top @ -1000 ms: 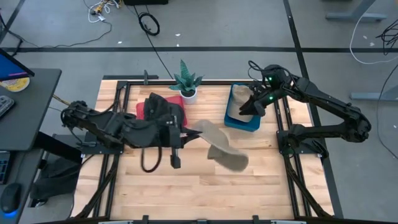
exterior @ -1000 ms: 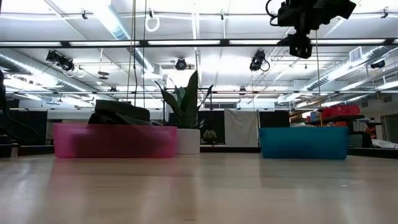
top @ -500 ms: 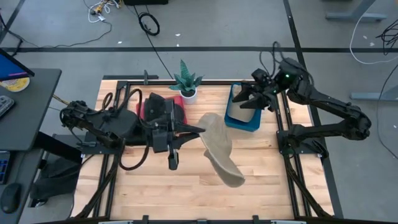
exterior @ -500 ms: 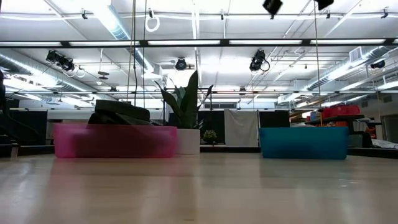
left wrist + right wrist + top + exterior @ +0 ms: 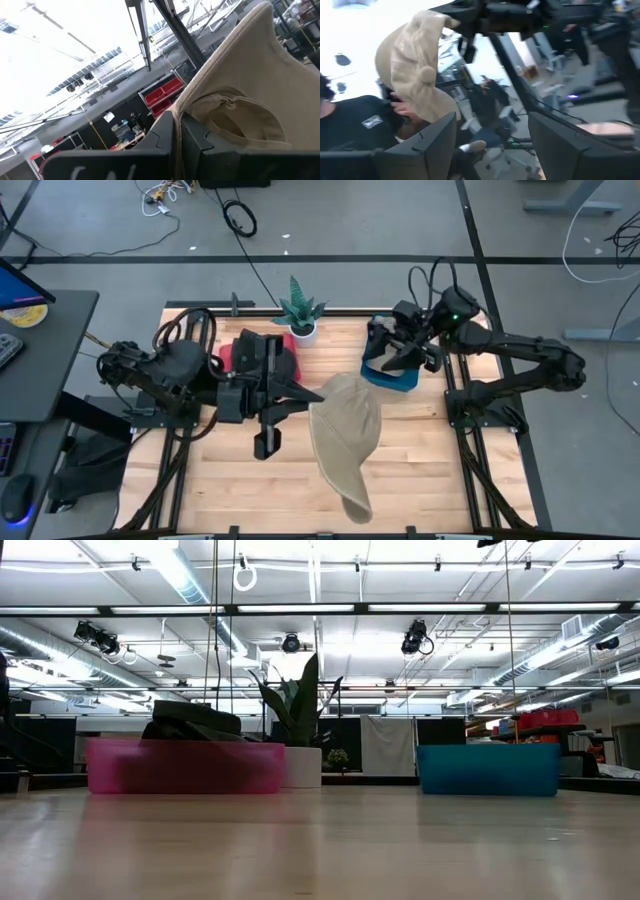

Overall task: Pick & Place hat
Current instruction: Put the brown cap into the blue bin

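A tan cap hangs in the air above the middle of the table, held by my left gripper, which is shut on it. In the left wrist view the cap fills the space past the shut fingers. My right gripper is open and empty, raised above the blue bin at the table's far right. Its wrist view looks between its spread fingers toward the cap. The low view shows neither gripper and no cap. My left gripper pinches the cap's rim edge between its two fingers, coming level from the table's left. The cap is lifted clear of the table. Its body spreads away from the fingers toward the near edge, with the far end hanging free.
A pink bin holding dark caps sits at the far left. A potted plant stands between it and the blue bin. Bare wood lies across the near half of the table. A person in a black shirt stands beyond.
My left gripper has raised the cap higher, and the cap has swung from pointing toward the right edge to hanging toward the near edge. My right gripper has risen from the blue bin, out of the top of the low view, and turned toward the cap.
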